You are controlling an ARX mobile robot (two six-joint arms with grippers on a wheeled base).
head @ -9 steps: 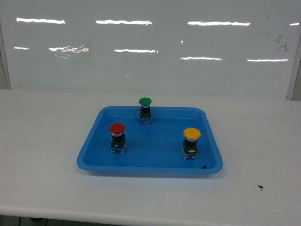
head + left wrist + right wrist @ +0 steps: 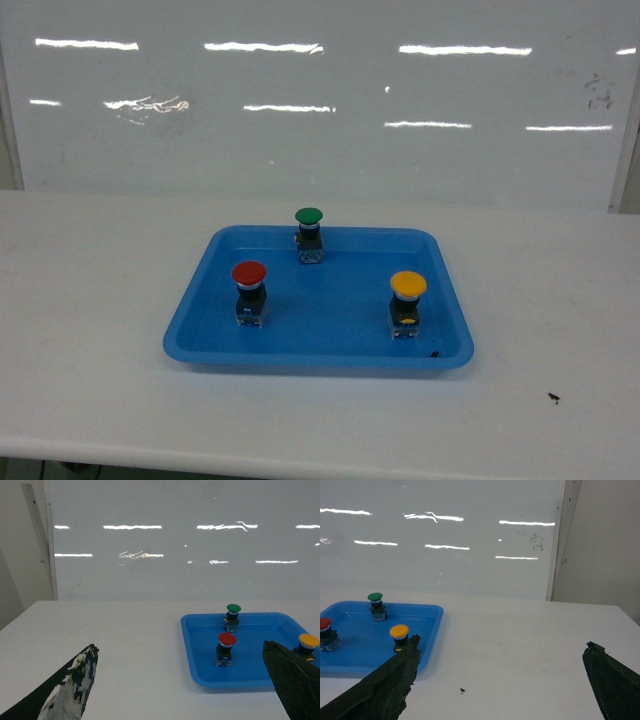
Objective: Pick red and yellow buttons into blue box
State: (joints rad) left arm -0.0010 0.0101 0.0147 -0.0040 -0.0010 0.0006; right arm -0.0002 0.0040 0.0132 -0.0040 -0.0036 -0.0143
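Nothing has shifted since the earlier head frame: tray and all three buttons sit where they were.

Head view: a shallow blue tray (image 2: 318, 345) rests on the white counter (image 2: 90, 330). Inside it the red button (image 2: 249, 290) stands upright at the left, the yellow button (image 2: 407, 302) upright at the right, and a green button (image 2: 309, 233) upright near the far rim, between and behind the other two. The three are well apart from one another. Neither arm appears in this view. A small dark speck (image 2: 553, 397) lies on the counter to the right of the tray.

Left wrist view: the left claw (image 2: 190, 685) is wide open, its two dark fingers at the lower corners of the frame, holding nothing and touching nothing. The tray lies ahead and to the right of it, with the red button nearest the gap. The right finger (image 2: 295, 680) overlaps the yellow button's base in the picture; whether they are near one another cannot be judged from this angle.

Right wrist view: the right claw (image 2: 500, 685) is likewise wide open and empty, over bare counter to the right of the tray. Its left finger (image 2: 385, 685) hides part of the tray's near edge.

A deep blue box is not seen in any view.
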